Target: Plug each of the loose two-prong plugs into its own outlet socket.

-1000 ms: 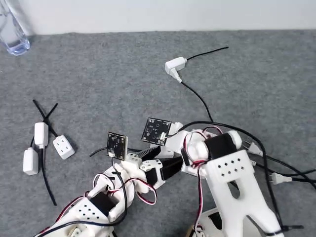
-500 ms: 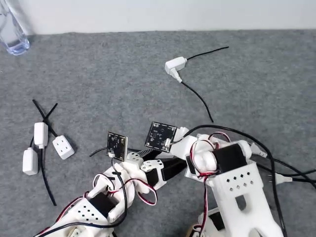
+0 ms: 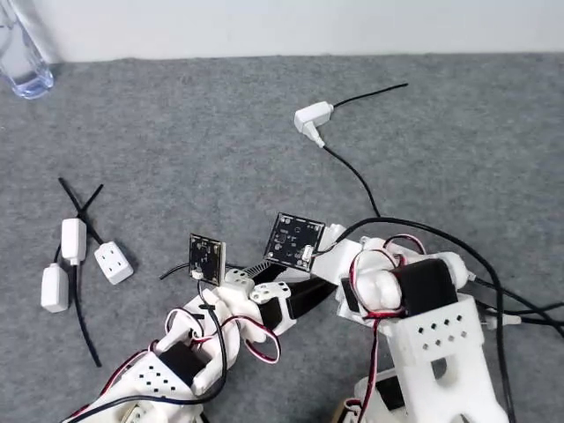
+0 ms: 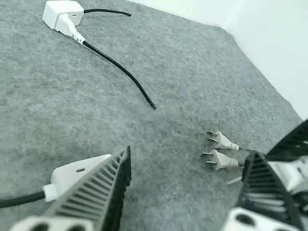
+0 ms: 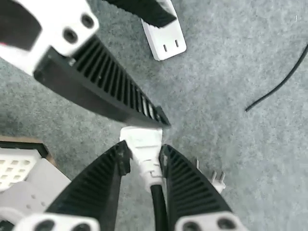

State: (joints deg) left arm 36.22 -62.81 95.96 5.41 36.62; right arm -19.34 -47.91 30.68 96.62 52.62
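1. Done, I judge: one seated plug is in its socket near the bench far edge.
2. By the near edge, the right claw pinches a white plug, and the left claw gapes wide and empty.
3. Left to do: two loose plugs lie toward the right edge.

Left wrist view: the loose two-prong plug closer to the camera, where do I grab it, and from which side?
Take the plug by its white body behind the prongs, from above, clamping across its width. It lies flat on the carpet, cord trailing behind, so the body's sides are probably the freest hold.
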